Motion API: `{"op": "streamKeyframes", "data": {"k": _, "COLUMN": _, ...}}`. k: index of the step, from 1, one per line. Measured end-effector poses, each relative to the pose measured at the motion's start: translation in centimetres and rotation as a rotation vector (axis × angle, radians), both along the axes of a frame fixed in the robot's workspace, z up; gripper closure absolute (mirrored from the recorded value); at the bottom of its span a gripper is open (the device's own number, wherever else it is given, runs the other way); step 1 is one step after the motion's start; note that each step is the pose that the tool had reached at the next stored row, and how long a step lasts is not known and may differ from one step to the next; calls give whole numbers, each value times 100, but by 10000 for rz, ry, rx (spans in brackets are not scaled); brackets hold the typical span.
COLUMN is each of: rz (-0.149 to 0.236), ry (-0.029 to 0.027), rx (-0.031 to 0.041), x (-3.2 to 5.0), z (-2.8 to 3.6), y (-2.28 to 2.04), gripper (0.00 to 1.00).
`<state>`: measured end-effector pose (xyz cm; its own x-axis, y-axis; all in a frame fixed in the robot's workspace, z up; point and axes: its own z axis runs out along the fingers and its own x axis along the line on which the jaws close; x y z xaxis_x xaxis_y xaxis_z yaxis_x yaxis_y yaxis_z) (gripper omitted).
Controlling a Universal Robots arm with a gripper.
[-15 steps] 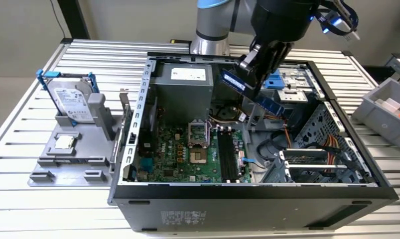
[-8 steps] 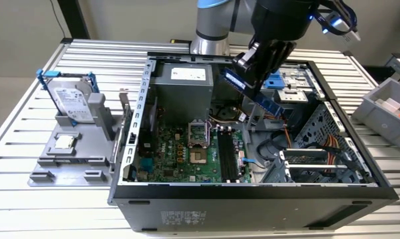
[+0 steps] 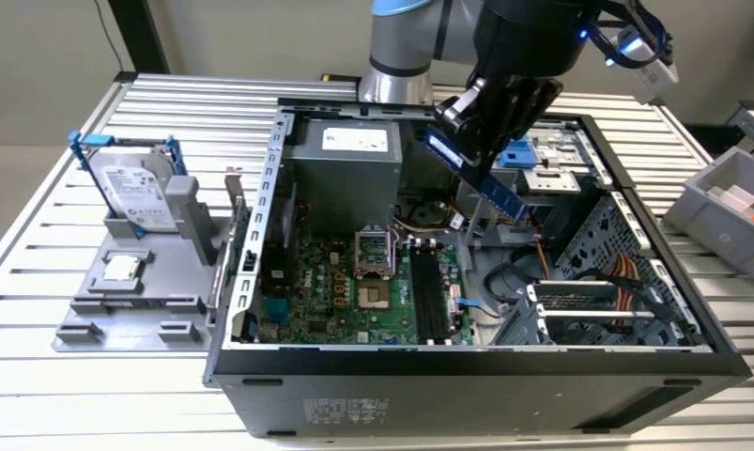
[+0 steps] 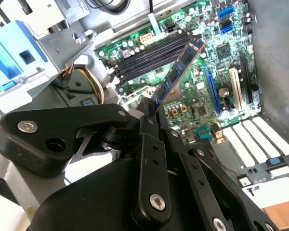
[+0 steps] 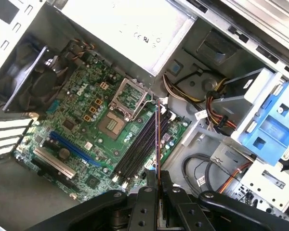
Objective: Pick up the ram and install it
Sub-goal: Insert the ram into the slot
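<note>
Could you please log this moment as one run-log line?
gripper: shut on ram | ram: tilted, held above motherboard in open case | status: not yet seated in slots

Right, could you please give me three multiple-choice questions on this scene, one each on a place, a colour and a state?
1. Where does the hard drive stand?
A. inside the computer case
B. in the grey holder at the exterior view's left of the case
C. in the gripper

2. What colour is the motherboard?
A. red
B. green
C. white

3. What state is the gripper in?
A. open, holding nothing
B. shut on a cable
C. shut on the ram

Answers: 1 B, it stands upright outside the case; 2 B, the board shows green; 3 C, the ram sticks out of its closed grip above the motherboard.
</note>
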<state>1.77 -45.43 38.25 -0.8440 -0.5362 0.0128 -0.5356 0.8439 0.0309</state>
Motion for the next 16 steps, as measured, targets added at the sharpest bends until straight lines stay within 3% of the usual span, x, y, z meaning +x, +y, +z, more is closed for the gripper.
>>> {"op": "streamKeyframes", "data": {"k": 16, "rz": -1337, "ry": -4, "rx": 0, "x": 0, "z": -1, "y": 0, "gripper": 100}}
